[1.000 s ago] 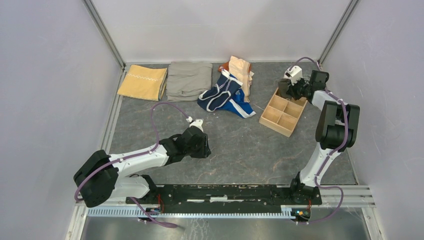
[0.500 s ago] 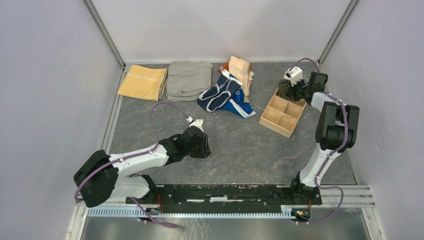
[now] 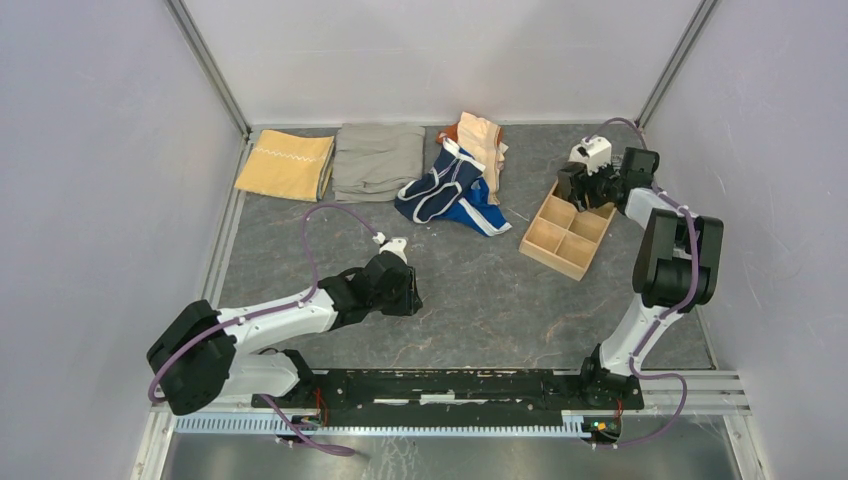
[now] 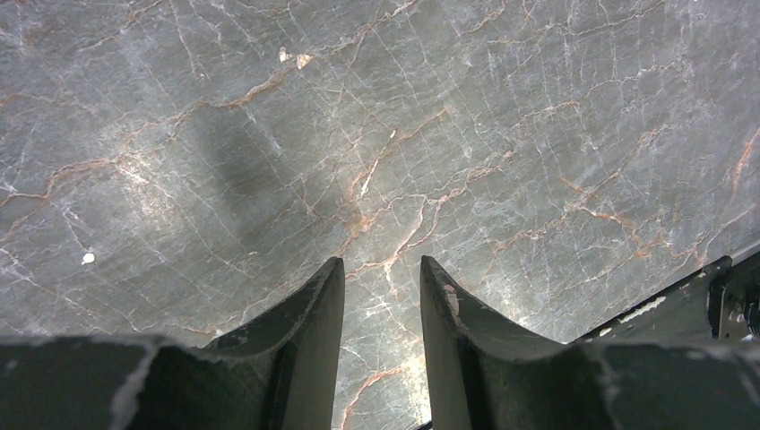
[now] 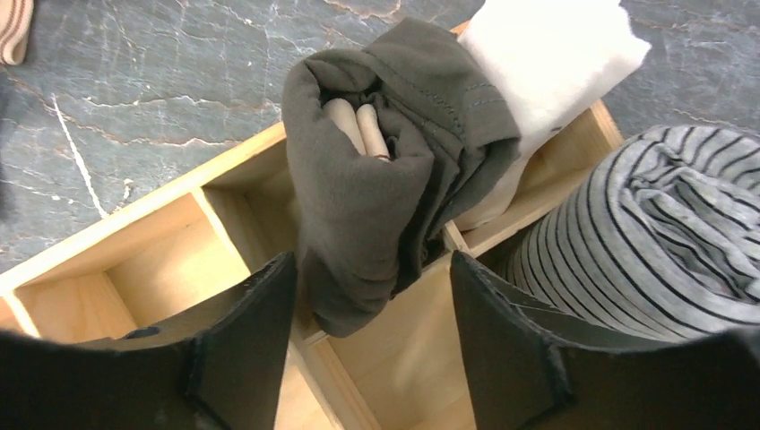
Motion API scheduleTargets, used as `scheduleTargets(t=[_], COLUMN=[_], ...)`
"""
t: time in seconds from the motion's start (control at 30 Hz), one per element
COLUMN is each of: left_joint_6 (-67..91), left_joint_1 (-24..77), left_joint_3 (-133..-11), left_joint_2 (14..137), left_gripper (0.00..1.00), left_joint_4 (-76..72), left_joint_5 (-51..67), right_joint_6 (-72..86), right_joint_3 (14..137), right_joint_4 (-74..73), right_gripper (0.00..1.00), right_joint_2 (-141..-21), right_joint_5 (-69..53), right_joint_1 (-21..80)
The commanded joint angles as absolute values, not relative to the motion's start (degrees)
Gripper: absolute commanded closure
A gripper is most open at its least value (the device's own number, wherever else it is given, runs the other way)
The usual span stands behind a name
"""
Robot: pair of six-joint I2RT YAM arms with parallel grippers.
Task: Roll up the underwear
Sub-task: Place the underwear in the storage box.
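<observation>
The right gripper hangs over the far end of the box, jaws wide apart. A rolled dark grey-brown brief stands between its fingers, tan waistband showing inside the roll's top. The fingers flank the roll closely without squeezing it; whether either one touches the cloth cannot be told. The roll's lower end sits at a divider, and which cell it belongs to cannot be told. Just behind it a white roll leans in a far cell, and a grey striped roll fills the cell to the right. The near cells on the left are bare wood.

The left gripper hovers low over the table, near the middle, jaws a narrow gap apart and holding nothing.

The other underwear lies in a loose heap at the back, left of the box: a navy brief with white trim on top of a bright blue piece, a peach piece behind. Further left lie a grey cloth and a mustard cloth, both folded flat, side by side
</observation>
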State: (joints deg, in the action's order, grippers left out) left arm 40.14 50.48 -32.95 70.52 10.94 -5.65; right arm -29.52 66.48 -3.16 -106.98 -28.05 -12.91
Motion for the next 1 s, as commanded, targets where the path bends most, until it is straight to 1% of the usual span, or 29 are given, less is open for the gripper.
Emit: scheduleTargets(t=[0.0, 0.2, 0.33, 0.47, 0.53, 0.63, 0.7, 0.83, 0.97], left_joint_6=[38.4, 38.5, 38.6, 39.1, 39.6, 40.0, 40.2, 40.3, 39.6], left_joint_1=[50.2, 50.2, 50.2, 50.2, 50.2, 50.2, 50.0, 49.9, 49.1], left_joint_3=[-35.2, -35.2, -35.4, -36.1, -36.3, -37.0, -38.2, -42.2, -47.8], left_joint_2=[69.0, 68.4, 67.8, 66.4, 64.8, 62.3, 61.3, 61.1, 61.0], left_gripper=[0.57, 0.57, 0.57, 0.57, 0.56, 0.53, 0.51, 0.49, 0.43], left_joint_4=[11.5, 12.0, 12.7, 14.1, 14.7, 15.8, 17.1, 21.9, 26.8], left_joint_5=[-6.1, -6.3, -6.9, -8.5, -9.8, -11.9, -13.3, -15.8, -19.5], right_joint_6=[-27.9, -27.7, -24.4, -13.4, -5.4, 6.5, 12.3, 15.0, 12.8], right_joint_3=[68.1, 68.7, 68.3, 68.9, 67.9, 64.9, 63.7, 63.1, 62.4], right_joint_4=[-7.1, -7.8, -6.1, -3.0, -0.6, 4.4, 4.6, 0.2, -5.2], right_gripper=[0.26, 0.24, 0.23, 0.22, 0.22, 0.21, 0.21, 0.22, 0.22], right_joint_2=[-103.3, -100.9, -96.3, -89.4, -85.4, -79.7, -77.5, -74.0, -72.1], right_joint_5=[-28.6, -27.9, -28.4, -24.7, -21.7, -22.2, -22.9, -21.9, -18.1], right_joint_1=[-13.2, -13.3, -13.3, -13.3, -13.3, -13.1, -12.5, -7.2, 3.1])
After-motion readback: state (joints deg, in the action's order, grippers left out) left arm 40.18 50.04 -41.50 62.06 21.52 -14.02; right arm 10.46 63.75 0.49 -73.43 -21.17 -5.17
